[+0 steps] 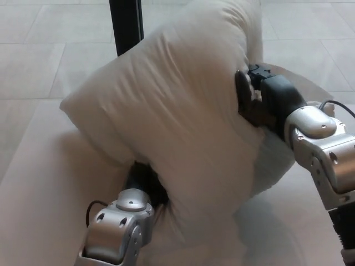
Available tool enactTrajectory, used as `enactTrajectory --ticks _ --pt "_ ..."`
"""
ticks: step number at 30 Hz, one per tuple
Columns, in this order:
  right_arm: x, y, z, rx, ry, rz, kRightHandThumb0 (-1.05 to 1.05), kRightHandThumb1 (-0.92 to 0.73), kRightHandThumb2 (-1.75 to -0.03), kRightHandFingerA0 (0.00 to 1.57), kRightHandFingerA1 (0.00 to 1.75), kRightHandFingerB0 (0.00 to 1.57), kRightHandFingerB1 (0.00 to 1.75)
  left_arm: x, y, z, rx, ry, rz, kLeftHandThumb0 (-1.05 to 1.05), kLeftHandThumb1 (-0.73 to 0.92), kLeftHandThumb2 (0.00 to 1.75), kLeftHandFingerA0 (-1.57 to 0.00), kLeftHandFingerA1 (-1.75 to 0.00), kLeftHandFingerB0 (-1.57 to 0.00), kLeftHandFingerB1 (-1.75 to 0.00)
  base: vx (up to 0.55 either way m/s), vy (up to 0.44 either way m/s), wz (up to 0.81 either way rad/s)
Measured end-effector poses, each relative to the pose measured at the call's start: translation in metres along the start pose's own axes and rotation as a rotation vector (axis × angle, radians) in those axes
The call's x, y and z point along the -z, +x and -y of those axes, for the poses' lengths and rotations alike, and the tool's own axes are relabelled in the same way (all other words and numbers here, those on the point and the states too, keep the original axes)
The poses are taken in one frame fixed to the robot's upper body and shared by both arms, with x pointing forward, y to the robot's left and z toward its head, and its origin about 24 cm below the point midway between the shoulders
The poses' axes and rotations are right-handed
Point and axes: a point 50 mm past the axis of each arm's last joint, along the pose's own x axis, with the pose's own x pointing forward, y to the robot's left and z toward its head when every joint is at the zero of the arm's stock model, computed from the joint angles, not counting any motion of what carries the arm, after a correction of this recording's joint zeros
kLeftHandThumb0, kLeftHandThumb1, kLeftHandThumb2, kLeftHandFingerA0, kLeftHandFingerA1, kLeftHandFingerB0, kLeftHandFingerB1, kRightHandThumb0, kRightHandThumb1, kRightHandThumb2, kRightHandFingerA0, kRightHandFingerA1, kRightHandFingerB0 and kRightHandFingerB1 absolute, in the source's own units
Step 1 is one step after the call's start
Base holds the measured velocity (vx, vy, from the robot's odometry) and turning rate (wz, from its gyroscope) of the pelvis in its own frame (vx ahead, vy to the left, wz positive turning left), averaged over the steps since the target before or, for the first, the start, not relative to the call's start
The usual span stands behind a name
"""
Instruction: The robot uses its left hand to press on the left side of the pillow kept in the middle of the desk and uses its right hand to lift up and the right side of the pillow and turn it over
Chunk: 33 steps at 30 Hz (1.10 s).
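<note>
Pillow [172,122]: white, reared up and tilted on the desk [33,183].
Left robot hand [145,185]: buried beneath pillow; grasp cannot be told.
Right robot hand [260,102]: pressed against raised side; grasp unclear.

Pale desk surface [39,188] filling the lower view, light tiled floor [50,55] beyond its far edge with grout lines running across, black upright post [126,25] rising at the top, left of centre
</note>
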Motion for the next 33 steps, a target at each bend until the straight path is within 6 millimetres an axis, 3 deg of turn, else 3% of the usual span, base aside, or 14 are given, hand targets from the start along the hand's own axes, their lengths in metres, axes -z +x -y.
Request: enactTrajectory --ticks 5,9,10,13,14,20,21,22,23,24,25,30,31,33 --pt "0.003 0.0 -0.009 0.0 -0.056 -0.005 -1.05 -0.65 -1.14 0.41 0.72 0.05 0.34 0.005 0.001 0.0 -0.015 -0.009 0.014 -0.98 0.76 1.17 -0.01 -0.32 0.0 -0.06 0.0 0.0 0.0" --pt "0.003 0.0 -0.013 0.01 -0.101 0.001 -1.05 -0.67 -1.07 0.44 0.72 0.07 0.53 0.008 0.001 -0.001 -0.019 -0.039 0.017 -0.94 0.75 1.08 -0.07 -0.4 0.0 -0.01 0.0 0.0 0.0" --pt "0.003 0.0 -0.014 0.011 -0.111 0.003 -0.95 -0.75 -0.63 0.5 0.7 0.16 0.52 0.009 0.001 -0.001 -0.019 -0.048 0.016 -0.89 0.73 1.04 0.0 -0.33 0.0 0.0 0.0 0.0 0.0" --pt "0.003 -0.001 -0.018 0.011 -0.146 0.008 -0.99 -0.74 -0.62 0.5 0.68 0.17 0.52 0.014 0.001 -0.002 -0.022 -0.081 0.014 -1.05 0.81 1.15 -0.08 -0.29 0.0 -0.01 0.0 0.0 0.0" --pt "0.003 -0.001 -0.02 0.01 -0.158 0.009 -1.04 -0.61 -1.04 0.49 0.73 0.15 0.56 0.015 0.0 -0.002 -0.024 -0.092 0.015 -1.05 0.8 1.16 -0.1 -0.32 0.0 -0.02 0.0 0.0 0.0" --pt "0.003 0.0 -0.027 0.013 -0.222 0.014 -1.04 -0.59 -1.0 0.41 0.72 0.14 0.54 0.019 0.001 -0.004 -0.034 -0.127 0.026 -1.0 0.72 1.09 -0.12 -0.48 0.0 0.0 0.0 0.0 0.0" --pt "0.003 0.0 -0.028 0.014 -0.234 0.015 -0.95 -0.69 -0.61 0.5 0.77 0.15 0.49 0.019 0.001 -0.005 -0.036 -0.13 0.029 -1.0 0.72 1.09 -0.13 -0.49 0.0 0.0 0.0 0.0 0.0" --pt "0.003 0.0 -0.028 0.015 -0.24 0.015 -0.95 -0.69 -0.61 0.5 0.77 0.15 0.49 0.019 0.001 -0.005 -0.037 -0.132 0.03 -1.0 0.72 1.09 -0.13 -0.49 0.0 0.0 0.0 0.0 0.0" --pt "0.002 0.0 -0.029 0.016 -0.25 0.016 -1.05 -0.58 -0.98 0.59 0.87 0.1 0.53 0.02 0.001 -0.006 -0.038 -0.135 0.032 -0.97 0.74 1.08 -0.16 -0.49 0.0 0.0 0.0 0.0 0.0" --pt "0.002 0.0 -0.03 0.017 -0.261 0.017 -0.95 -0.65 -0.61 0.61 1.15 0.13 0.5 0.02 0.002 -0.006 -0.039 -0.138 0.035 -0.98 0.72 1.08 -0.15 -0.48 0.0 0.0 0.0 0.0 0.0" --pt "0.002 0.0 -0.031 0.02 -0.274 0.019 -0.91 -0.6 -0.62 0.71 1.42 0.15 0.5 0.02 0.002 -0.006 -0.039 -0.139 0.037 -1.03 0.76 1.13 -0.11 -0.45 0.0 0.0 0.0 0.0 0.0" --pt "-0.001 0.001 -0.033 0.038 -0.336 0.032 -0.81 -0.54 -0.57 0.91 1.68 0.21 0.53 0.021 0.002 -0.007 -0.041 -0.147 0.046 -0.93 0.71 1.03 -0.13 -0.56 0.0 0.0 0.0 0.0 0.0" --pt "-0.001 0.001 -0.033 0.041 -0.346 0.034 -0.9 -0.42 -0.76 0.9 1.56 0.19 0.55 0.021 0.003 -0.007 -0.042 -0.148 0.047 -0.99 0.74 1.09 -0.07 -0.51 0.0 -0.01 0.0 0.0 0.0" --pt "-0.002 0.001 -0.034 0.047 -0.368 0.036 -0.84 -0.5 -0.62 0.78 1.68 0.2 0.53 0.021 0.003 -0.007 -0.042 -0.149 0.05 -0.97 0.72 1.06 -0.03 -0.41 0.0 0.0 0.0 0.0 0.0"
